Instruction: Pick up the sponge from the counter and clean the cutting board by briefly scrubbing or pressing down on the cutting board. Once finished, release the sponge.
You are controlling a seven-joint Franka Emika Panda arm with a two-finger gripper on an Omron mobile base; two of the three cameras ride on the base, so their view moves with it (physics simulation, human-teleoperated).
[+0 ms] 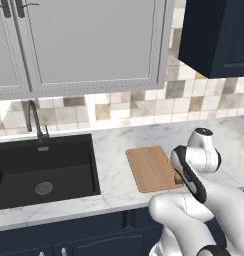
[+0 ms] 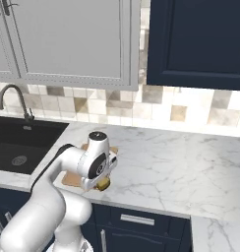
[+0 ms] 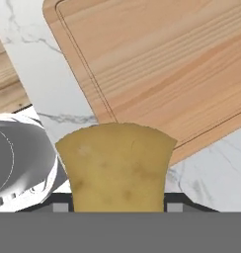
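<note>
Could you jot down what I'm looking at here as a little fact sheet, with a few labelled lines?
Setting: simulated kitchen, white marble counter above navy cabinets
Robot: white arm, its gripper shut on the sponge
Sponge: mustard-yellow block, at the cutting board's near corner
Cutting board: light-brown wood, flat on the counter, right of the sink
Sink: black basin with a dark faucet behind it
Above: grey wall cabinets and a navy one
Task stage: sponge picked up; whether it touches the board cannot be told
</note>
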